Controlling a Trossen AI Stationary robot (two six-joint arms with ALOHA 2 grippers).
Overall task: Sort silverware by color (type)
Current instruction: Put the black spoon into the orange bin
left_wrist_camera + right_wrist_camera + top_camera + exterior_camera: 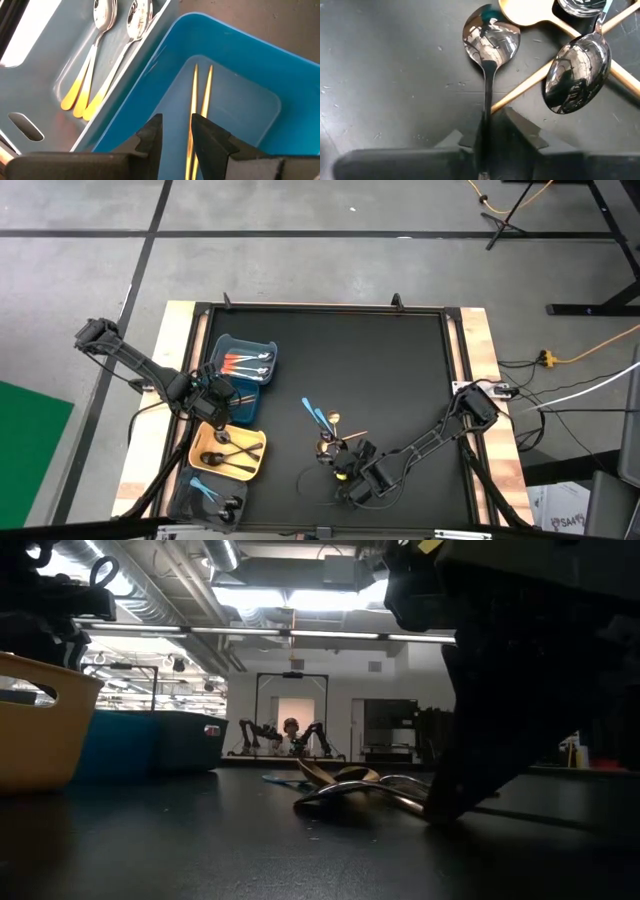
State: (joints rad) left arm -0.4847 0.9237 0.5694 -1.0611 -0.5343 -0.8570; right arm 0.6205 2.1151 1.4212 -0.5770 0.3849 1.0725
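Spoons lie in a loose pile (330, 448) near the mat's middle, and the right gripper (485, 137) is down on it, its fingers drawn narrow around the thin dark handle of a shiny black spoon (491, 35) whose bowl rests on the mat. A second dark spoon (577, 75) and gold handles cross just beside it. Two light blue pieces (316, 415) lie at eleven o'clock from the pile. Over at nine o'clock the left gripper (176, 131) hovers above the blue bin (240, 55), fingers a narrow gap apart and holding nothing, two gold handles (199, 105) lying inside. Orange-handled spoons (100, 70) sit in the neighbouring grey-blue bin (40, 45). Black pieces rest in the yellow bin (255, 465).
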